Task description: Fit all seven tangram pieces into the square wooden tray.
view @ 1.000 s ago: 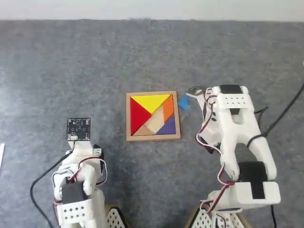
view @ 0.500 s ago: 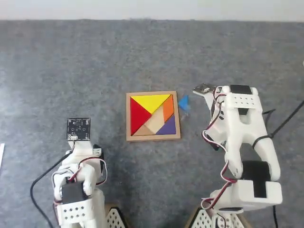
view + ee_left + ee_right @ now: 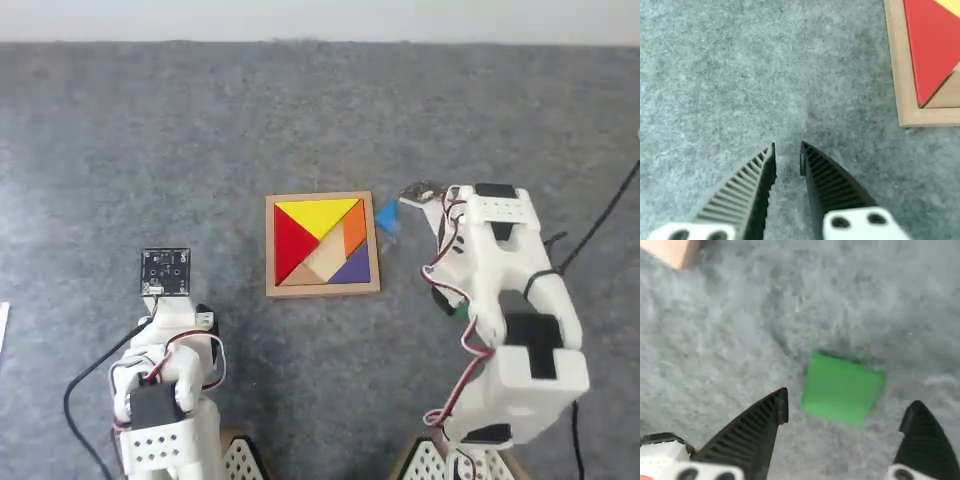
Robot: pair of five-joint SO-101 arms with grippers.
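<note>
R fingers spread wide, green square flat on worktop between the tips, touching neither. L fingers barely parted, gripping nothing, near-left of tray.

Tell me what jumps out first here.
The square wooden tray mid-table, nearly full of bright tangram pieces. A blue triangle lies on the grey mat just off its right edge, and the right pincer hangs open over a green square.

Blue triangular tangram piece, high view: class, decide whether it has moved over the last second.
No. The blue triangular tangram piece lies at the same spot, just off the upper right corner of the square wooden tray.
</note>
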